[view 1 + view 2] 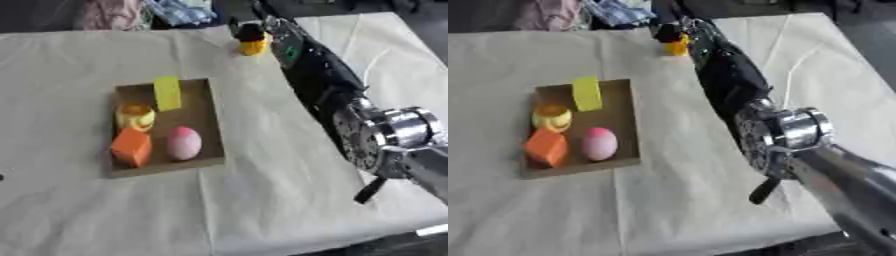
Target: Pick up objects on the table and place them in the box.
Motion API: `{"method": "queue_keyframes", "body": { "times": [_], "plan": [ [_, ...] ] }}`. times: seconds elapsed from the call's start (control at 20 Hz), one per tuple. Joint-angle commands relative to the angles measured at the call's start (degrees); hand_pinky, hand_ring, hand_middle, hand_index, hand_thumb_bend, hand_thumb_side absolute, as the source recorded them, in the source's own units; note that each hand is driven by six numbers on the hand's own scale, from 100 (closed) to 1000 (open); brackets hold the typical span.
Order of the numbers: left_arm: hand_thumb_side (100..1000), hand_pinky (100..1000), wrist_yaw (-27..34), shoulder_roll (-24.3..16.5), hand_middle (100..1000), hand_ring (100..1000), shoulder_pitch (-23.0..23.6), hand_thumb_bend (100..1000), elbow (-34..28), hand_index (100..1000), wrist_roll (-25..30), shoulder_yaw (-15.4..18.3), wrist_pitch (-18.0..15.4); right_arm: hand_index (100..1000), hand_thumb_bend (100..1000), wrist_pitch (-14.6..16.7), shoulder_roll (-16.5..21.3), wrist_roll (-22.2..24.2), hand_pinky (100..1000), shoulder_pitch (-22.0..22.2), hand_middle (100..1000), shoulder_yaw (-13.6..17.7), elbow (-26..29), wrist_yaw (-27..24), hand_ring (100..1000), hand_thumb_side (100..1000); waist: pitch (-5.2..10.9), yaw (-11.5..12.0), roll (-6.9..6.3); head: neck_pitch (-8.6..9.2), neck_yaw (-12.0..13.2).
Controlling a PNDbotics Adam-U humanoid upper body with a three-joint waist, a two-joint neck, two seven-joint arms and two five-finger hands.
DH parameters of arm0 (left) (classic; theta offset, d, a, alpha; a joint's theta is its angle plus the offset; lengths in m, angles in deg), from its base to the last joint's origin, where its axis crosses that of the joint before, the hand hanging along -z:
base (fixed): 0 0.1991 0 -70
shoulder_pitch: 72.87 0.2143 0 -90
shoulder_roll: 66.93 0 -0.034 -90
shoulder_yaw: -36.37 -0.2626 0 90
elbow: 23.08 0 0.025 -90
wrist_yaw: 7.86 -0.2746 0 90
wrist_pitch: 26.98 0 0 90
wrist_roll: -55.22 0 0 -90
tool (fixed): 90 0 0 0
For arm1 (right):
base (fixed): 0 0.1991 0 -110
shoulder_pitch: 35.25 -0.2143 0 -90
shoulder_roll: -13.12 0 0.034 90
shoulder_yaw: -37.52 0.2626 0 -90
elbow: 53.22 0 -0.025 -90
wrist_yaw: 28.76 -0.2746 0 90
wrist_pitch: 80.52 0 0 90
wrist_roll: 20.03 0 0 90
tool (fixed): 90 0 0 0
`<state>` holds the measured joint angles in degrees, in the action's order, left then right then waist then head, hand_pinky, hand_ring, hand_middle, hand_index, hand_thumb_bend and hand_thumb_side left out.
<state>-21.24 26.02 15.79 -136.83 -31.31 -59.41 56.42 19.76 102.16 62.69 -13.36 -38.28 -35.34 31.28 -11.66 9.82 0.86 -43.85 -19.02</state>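
My right hand (pixel 248 31) is out at the counter's (pixel 262 200) far edge, fingers open at a yellow piece (pixel 254 47); the box (pixel 210 125) holds four things, mid-counter.

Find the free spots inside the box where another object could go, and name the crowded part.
Free: the box floor right of the yellow block, above the pink egg. Crowded: the left side, where the yellow cup and orange block sit close together. The right hand is at a yellow object beyond the box.
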Motion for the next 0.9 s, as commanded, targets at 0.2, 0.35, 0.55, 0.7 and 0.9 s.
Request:
{"method": "queue_keyframes", "body": {
  "times": [0.2,0.35,0.55,0.7,0.9],
  "plan": [
    [619,685,-0.25,-0.13,558,557,-0.1,100,-0.85,808,0.09,0.09,-0.1,988,100,-3.32,2.76,-4.46,986,-0.97,949,-5.46,-7.34,-1.74,943,206,0.02,-0.03,0.36,-0.27,-0.44],
    [620,685,-0.3,-0.05,558,557,-0.05,100,-0.85,808,0.16,0.03,-0.11,989,100,-5.63,2.96,-7.64,978,-1.09,947,-7.72,-10.07,-2.17,943,209,-0.02,0.08,0.31,-0.27,-0.63],
    [620,685,-0.38,0.04,558,557,-0.01,100,-0.85,809,0.22,-0.03,-0.09,978,100,-7.29,2.81,-10.81,911,-1.31,903,-10.08,-12.96,-2.48,879,213,-0.08,0.24,0.27,-0.27,-0.93],
    [621,685,-0.36,0.09,558,557,-0.06,100,-0.85,809,0.28,-0.09,-0.1,943,100,-7.63,2.71,-11.9,809,-1.38,815,-11.34,-14.53,-2.93,776,213,-0.12,0.41,0.3,-0.27,-1.03],
    [622,686,-0.38,0.17,558,557,-0.01,100,-0.85,809,0.31,-0.09,-0.04,820,100,-7.83,2.7,-15.92,686,-1.38,618,-11.77,-14.4,-3.4,631,202,-0.16,0.58,0.34,-0.21,-1.14]
  ]
}}
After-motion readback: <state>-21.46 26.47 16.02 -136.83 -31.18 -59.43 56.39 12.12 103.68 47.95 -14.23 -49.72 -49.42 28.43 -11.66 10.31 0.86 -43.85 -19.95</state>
